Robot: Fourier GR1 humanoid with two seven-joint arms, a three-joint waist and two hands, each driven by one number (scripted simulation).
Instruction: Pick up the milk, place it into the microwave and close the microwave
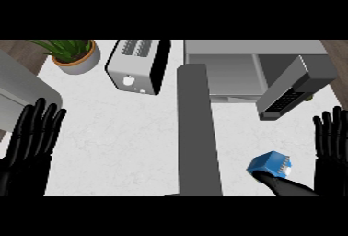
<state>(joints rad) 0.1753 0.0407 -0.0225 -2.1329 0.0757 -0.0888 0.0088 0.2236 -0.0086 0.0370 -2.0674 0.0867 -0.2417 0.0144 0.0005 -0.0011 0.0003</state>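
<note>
Right robot hand (pixel 331 143) shows at the right edge, fingers straight and spread, pointing up. A black part below it, I think its thumb, reaches to the blue milk carton (pixel 269 164), which is near the front of the surface (pixel 122 138), well apart from the microwave (pixel 231 69). I judge the milk is not yet lifted. The microwave door (pixel 293 87) hangs open, so placing and closing remain. Left robot hand (pixel 31 133) rests spread at the left edge. The surface is white like marble; at its back stand a toaster (pixel 136 64) and a potted plant (pixel 71 55).

Milk carton (pixel 270 164): no readable text or brand.
Microwave (pixel 255 71) keypad: buttons too small to read.
Toaster (pixel 136 64): a white apple-shaped logo.
</note>
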